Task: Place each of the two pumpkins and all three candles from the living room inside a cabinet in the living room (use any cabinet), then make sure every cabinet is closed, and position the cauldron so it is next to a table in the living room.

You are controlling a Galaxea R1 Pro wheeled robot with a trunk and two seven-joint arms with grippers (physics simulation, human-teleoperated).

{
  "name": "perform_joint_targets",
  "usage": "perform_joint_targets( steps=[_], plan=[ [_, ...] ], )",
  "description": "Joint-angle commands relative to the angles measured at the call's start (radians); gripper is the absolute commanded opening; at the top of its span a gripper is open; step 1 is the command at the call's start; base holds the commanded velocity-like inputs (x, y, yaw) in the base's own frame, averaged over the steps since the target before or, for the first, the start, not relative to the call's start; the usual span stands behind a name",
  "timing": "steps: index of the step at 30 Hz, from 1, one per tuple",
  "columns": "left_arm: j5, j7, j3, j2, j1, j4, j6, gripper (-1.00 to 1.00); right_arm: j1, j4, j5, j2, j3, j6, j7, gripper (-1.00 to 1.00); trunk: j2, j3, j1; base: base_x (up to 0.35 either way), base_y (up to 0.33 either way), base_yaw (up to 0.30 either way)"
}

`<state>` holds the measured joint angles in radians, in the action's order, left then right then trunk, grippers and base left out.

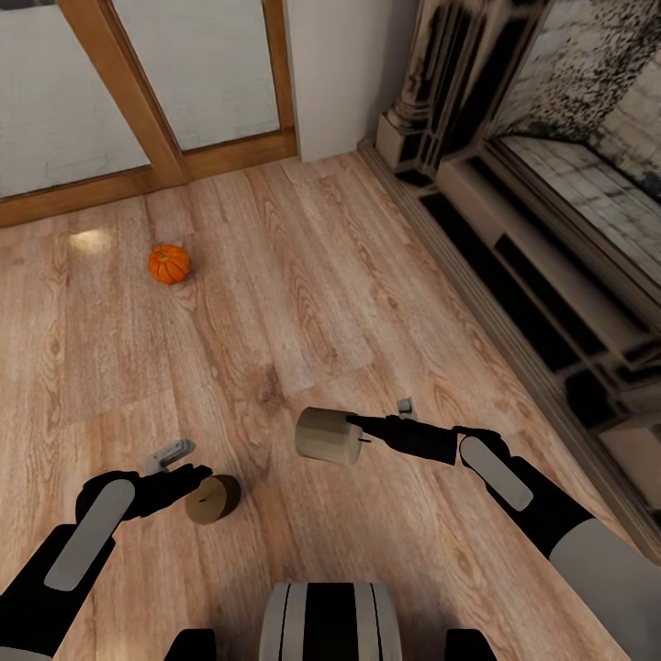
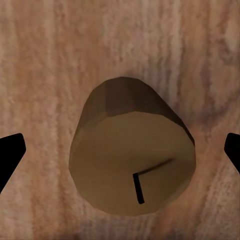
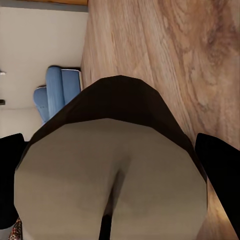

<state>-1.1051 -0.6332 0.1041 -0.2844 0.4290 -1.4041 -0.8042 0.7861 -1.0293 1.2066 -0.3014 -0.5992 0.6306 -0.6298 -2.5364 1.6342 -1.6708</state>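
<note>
One orange pumpkin lies on the wooden floor at the far left, well away from both arms. A short brown candle stands upright on the floor with its wick up. My left gripper hangs over it, open, its black fingertips wide apart on either side. My right gripper is shut on a pale beige candle, held on its side above the floor, with a dark finger against its flank. The cabinet, cauldron and table are out of view.
Wood-framed glass doors run along the back, beside a white wall corner. A pale stone surround with dark slots lines the right side. A blue cushioned seat stands far off. My base shows at the near edge.
</note>
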Motion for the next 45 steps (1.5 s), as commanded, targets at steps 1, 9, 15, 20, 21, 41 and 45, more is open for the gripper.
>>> perform_joint_targets(
  steps=[1, 9, 15, 20, 21, 41, 45],
  plan=[
    [-0.01, -0.01, 0.002, -0.001, 0.001, -0.001, 0.0, 1.0, 0.001, 0.0, 0.008, -0.001, -0.002, 0.004, 0.0, -1.0, 0.0, 0.001, 0.0, 0.0, 0.0, 0.0],
    [-0.009, -0.011, 0.002, 0.0, 0.001, -0.001, 0.002, 1.0, 0.001, 0.0, 0.008, -0.001, -0.002, 0.004, -0.001, -1.0, 0.0, 0.001, 0.0, 0.0, 0.0, 0.0],
    [-0.001, -0.01, 0.002, 0.002, 0.001, 0.003, 0.002, 1.0, 0.001, 0.0, 0.008, -0.001, -0.003, 0.004, -0.001, -1.0, -0.001, 0.012, -0.001, 0.0, 0.0, 0.0],
    [0.021, -0.011, 0.002, 0.004, 0.001, 0.003, 0.003, 1.0, 0.001, 0.0, 0.008, -0.001, -0.003, 0.004, -0.001, -1.0, -0.001, 0.012, -0.001, 0.0, 0.0, 0.0],
    [0.025, -0.01, 0.002, 0.005, 0.001, 0.003, 0.003, 1.0, 0.001, 0.0, 0.008, -0.001, -0.003, 0.004, -0.001, -1.0, -0.001, 0.012, -0.001, 0.0, 0.0, 0.0],
    [0.029, -0.009, 0.016, 0.039, 0.001, 0.005, 0.01, 1.0, 0.001, 0.0, 0.008, -0.001, -0.002, 0.004, -0.002, -1.0, -0.001, 0.012, -0.001, 0.0, 0.0, 0.0],
    [0.032, -0.009, 0.016, 0.039, 0.001, 0.005, 0.01, 1.0, 0.001, 0.0, 0.008, -0.001, -0.002, 0.004, -0.001, -1.0, -0.002, 0.024, -0.003, 0.0, 0.0, 0.0]
  ],
)
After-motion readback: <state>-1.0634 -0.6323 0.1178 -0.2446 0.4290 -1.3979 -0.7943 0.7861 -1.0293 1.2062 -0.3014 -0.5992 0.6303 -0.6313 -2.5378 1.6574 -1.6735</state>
